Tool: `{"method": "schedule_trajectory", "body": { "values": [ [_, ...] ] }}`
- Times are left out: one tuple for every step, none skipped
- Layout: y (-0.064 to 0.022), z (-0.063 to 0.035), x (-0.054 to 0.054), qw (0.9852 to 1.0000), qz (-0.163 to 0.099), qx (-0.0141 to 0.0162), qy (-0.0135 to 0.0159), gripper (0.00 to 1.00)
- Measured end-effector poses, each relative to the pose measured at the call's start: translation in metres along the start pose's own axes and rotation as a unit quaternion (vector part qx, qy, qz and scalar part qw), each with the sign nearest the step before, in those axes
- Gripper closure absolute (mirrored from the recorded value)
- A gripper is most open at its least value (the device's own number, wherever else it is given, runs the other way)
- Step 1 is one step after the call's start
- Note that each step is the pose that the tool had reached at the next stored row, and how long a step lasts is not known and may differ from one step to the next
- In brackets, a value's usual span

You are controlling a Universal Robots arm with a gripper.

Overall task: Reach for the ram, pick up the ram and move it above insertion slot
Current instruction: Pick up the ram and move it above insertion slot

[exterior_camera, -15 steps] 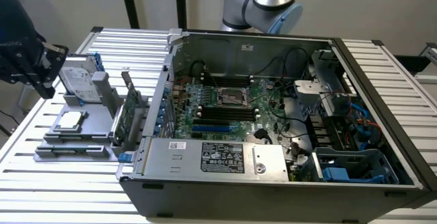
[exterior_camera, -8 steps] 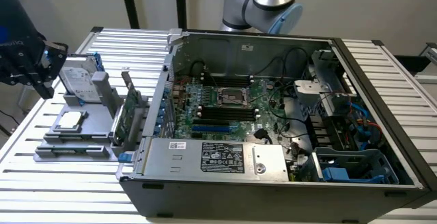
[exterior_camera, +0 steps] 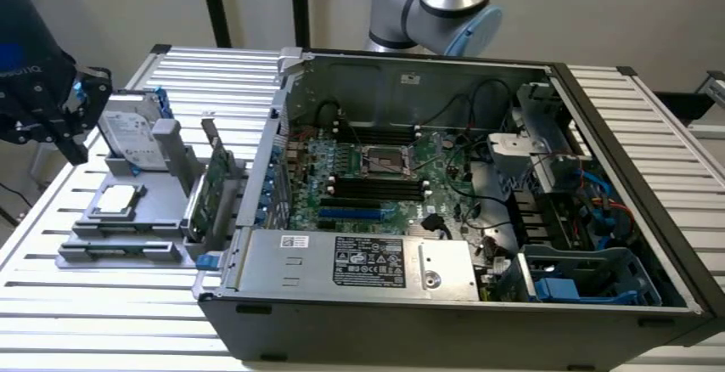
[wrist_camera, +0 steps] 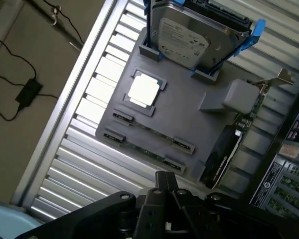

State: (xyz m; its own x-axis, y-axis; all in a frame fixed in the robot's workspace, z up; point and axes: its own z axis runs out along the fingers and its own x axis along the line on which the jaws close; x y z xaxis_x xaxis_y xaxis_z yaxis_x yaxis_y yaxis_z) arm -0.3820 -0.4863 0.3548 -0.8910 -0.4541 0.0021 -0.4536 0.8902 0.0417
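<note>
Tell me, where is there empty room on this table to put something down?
Free: the bare slatted table between the grey holder and the near edge, and its strip beside the computer case on the exterior view's right. Crowded: the holder, with hard drive, processor, ram and green card, and inside the case.

Green ram (wrist_camera: 144, 149), grey tray (wrist_camera: 189, 124), silver drive (wrist_camera: 189, 40), blue brackets (wrist_camera: 256, 30).
</note>
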Motion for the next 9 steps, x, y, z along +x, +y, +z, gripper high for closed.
{"method": "schedule_trajectory", "body": {
  "values": [
    [0.0000, -0.0001, 0.0000, 1.0000, -0.009, 0.0000, 0.0004, 0.89],
    [0.0000, 0.0000, 0.0000, 0.9998, -0.018, 0.0000, 0.0007, 0.89],
    [0.0000, 0.0000, 0.0000, 0.9996, -0.028, 0.0001, 0.0012, 0.89],
    [0.0000, 0.0000, 0.0000, 0.9993, -0.037, 0.0001, 0.0016, 0.89],
    [0.0000, 0.0000, 0.0000, 0.9989, -0.046, 0.0001, 0.0019, 0.89],
    [0.0000, 0.0000, 0.0000, 0.9985, -0.055, 0.0001, 0.0023, 0.89],
    [0.0000, -0.0001, 0.0000, 0.9980, -0.064, 0.0001, 0.0027, 0.89],
    [0.0000, -0.0001, 0.0000, 0.9973, -0.073, 0.0002, 0.0031, 0.89],
    [0.0000, -0.0001, 0.0000, 0.9966, -0.082, 0.0002, 0.0035, 0.89]
  ]
}}
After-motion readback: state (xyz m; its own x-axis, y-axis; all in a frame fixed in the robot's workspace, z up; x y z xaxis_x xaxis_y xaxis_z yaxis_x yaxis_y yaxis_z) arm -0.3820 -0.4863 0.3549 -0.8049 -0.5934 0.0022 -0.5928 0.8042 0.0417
